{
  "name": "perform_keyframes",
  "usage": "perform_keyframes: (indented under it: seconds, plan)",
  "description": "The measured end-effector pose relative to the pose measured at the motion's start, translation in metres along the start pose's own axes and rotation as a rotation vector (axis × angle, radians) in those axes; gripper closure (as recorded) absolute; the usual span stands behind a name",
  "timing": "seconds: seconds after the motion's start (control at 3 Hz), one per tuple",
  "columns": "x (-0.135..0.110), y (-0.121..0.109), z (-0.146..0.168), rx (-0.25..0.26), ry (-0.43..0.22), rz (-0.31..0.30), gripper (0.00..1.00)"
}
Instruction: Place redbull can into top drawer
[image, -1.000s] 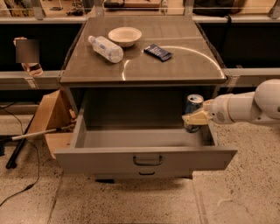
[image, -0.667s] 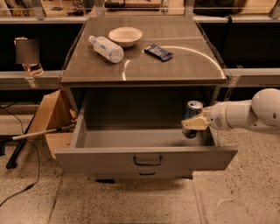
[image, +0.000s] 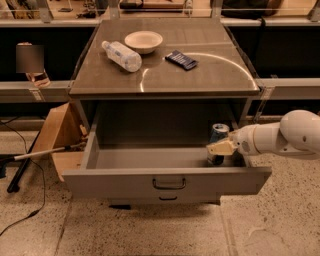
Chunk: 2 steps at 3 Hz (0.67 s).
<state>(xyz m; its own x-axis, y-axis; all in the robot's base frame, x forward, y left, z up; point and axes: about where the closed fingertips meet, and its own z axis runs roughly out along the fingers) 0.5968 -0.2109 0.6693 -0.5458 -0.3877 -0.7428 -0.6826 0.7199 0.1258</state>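
Note:
The redbull can (image: 218, 133), blue and silver, stands upright inside the open top drawer (image: 125, 181) near its right wall. Its lower end is down at the drawer floor. My gripper (image: 220, 148) reaches in from the right on the white arm (image: 295, 135) and is starting to open around the can's middle, with a cream finger (image: 219, 148) across its front. The drawer is pulled fully out, its dark bar handle (image: 169, 184) at the centre of the front panel.
On the cabinet top lie a clear water bottle (image: 122, 55), a white bowl (image: 143, 41) and a dark snack packet (image: 181, 59). The lower drawer's small handle (image: 167, 198) shows below. A cardboard box (image: 60, 135) and a stick (image: 40, 153) stand left of the cabinet.
My gripper has carried the can down deeper into the drawer and a little toward its front. The drawer and the things on top have not moved.

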Motion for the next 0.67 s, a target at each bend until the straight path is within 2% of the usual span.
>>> perform_keyframes:
  seconds: [0.33, 0.67]
  plan:
    - [0.0, 0.0, 0.0, 0.0, 0.0, 0.0, 0.75]
    - [0.0, 0.0, 0.0001, 0.0, 0.0, 0.0, 0.45]
